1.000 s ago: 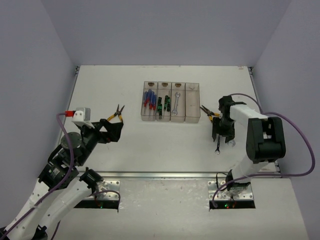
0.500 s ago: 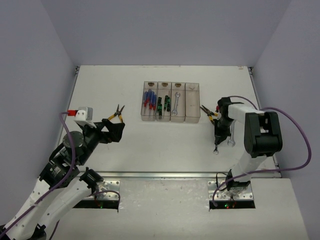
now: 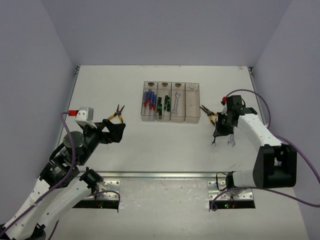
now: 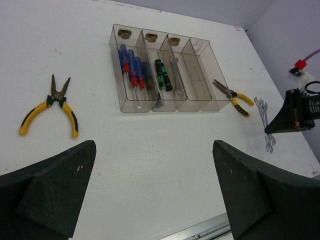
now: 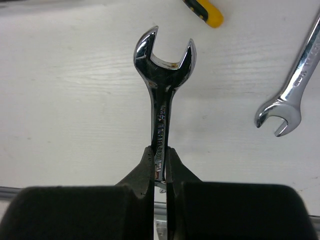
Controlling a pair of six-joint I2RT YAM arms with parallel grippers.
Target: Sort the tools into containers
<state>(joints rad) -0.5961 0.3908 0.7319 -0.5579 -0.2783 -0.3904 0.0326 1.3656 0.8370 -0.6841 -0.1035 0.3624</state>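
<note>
My right gripper [image 5: 160,155] is shut on the shank of a silver wrench [image 5: 162,90], whose open end points away from me, just above the table. From above, that gripper [image 3: 220,131] and its wrench [image 3: 214,141] are right of the containers [image 3: 193,105]. A second wrench [image 5: 292,80] lies on the table beside it. Yellow-handled pliers [image 3: 209,113] lie just right of the bins. Another pair of pliers [image 4: 52,102] lies to the left, beyond my open, empty left gripper [image 4: 155,190].
The row of bins [image 4: 202,75] holds blue screwdrivers [image 4: 131,70] in the leftmost one, black-and-green screwdrivers [image 4: 162,74] in the second and a wrench [image 4: 175,75] in the third. A metal rail [image 3: 165,175] runs along the table's near edge.
My right gripper has shut on the wrench that lay on the table and shifted it slightly up and left while the right arm swung outward. The left arm has barely moved.
</note>
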